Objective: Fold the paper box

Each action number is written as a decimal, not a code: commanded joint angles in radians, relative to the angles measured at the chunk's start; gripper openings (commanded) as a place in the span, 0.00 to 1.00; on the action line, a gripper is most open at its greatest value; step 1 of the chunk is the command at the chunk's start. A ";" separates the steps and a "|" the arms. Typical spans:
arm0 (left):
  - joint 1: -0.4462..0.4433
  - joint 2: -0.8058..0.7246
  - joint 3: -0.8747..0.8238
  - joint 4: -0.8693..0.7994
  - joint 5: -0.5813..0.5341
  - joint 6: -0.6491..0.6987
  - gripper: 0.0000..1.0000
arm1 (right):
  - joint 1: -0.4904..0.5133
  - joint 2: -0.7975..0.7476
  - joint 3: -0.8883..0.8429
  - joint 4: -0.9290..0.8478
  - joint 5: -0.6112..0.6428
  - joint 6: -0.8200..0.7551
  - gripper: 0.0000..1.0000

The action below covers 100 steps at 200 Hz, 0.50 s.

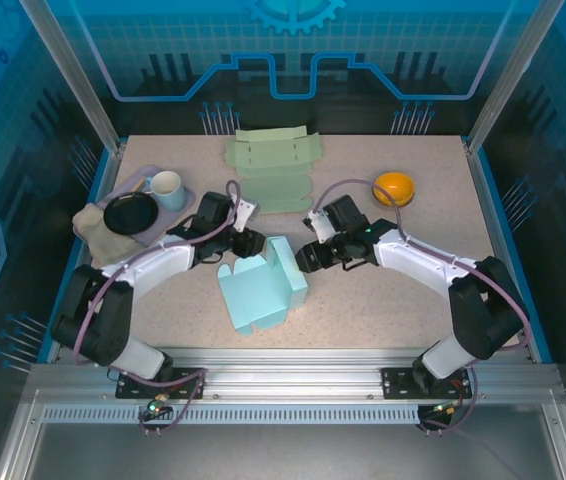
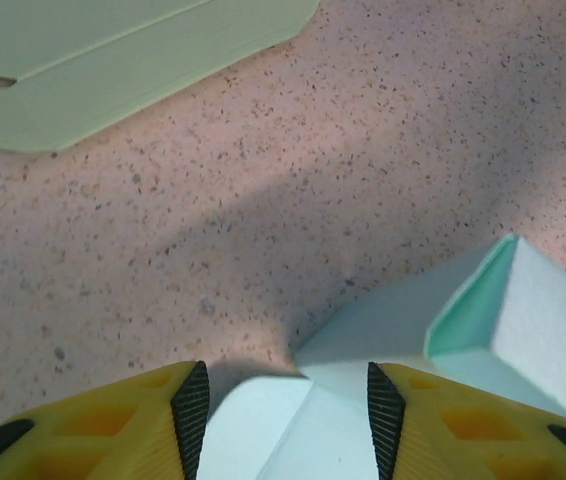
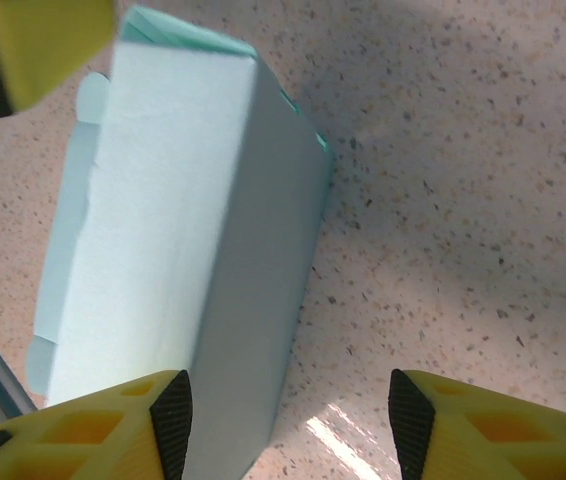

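Squarely between the hands lies the box, long axis far-left to near-right; left hand, jaws apart, straddles its far-left corner; right hand, likewise apart, faces its right wall.

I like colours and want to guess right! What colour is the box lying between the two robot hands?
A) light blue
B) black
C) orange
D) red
A: the paper box on the table between the left gripper and the right gripper is a pale light blue all over.
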 commanded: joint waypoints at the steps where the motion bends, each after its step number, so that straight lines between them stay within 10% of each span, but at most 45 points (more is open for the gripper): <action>1: 0.009 0.020 0.048 -0.119 0.033 0.063 0.49 | 0.002 0.008 0.052 -0.016 -0.038 0.014 0.57; 100: -0.140 -0.071 -0.275 0.310 -0.082 -0.375 0.32 | -0.001 0.175 0.228 -0.088 -0.099 -0.135 0.47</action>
